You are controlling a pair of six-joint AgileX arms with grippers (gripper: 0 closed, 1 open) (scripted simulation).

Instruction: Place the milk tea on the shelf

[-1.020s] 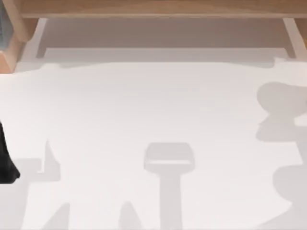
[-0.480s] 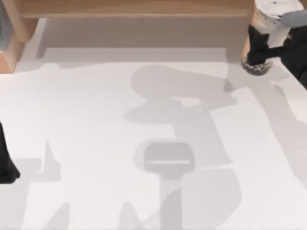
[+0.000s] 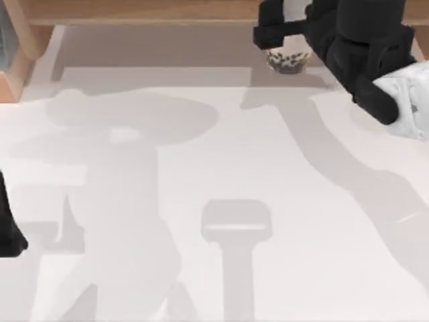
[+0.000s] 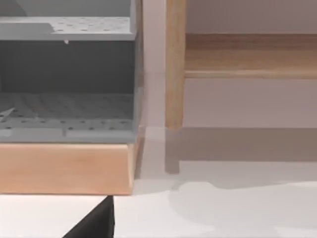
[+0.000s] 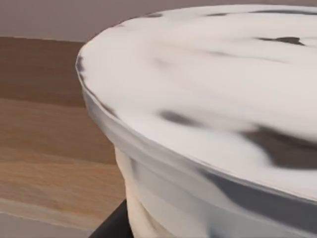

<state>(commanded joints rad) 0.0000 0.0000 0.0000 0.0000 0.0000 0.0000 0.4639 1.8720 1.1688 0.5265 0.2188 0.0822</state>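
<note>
The milk tea (image 3: 287,62) hangs at the back of the table, right of centre, its dark speckled base showing just below the shelf (image 3: 134,11) plank. My right gripper (image 3: 288,35) is shut on the cup, black fingers on either side, and the arm reaches in from the right. In the right wrist view the cup's pale lid (image 5: 208,99) looms close, with the brown shelf (image 5: 44,148) wood behind it. My left arm (image 3: 7,228) is parked at the table's left edge. A wooden post of the shelf (image 4: 174,64) appears in the left wrist view.
A grey perforated rack (image 4: 64,74) on a light wooden base (image 4: 64,166) stands at the back left, beside the shelf post. The white table (image 3: 221,168) carries broad arm shadows. The shelf's shadow lies under the plank at left.
The right arm, out of view a second ago, came in at the back right holding the cup. It has since carried it leftward along the shelf front. The left arm is still.
</note>
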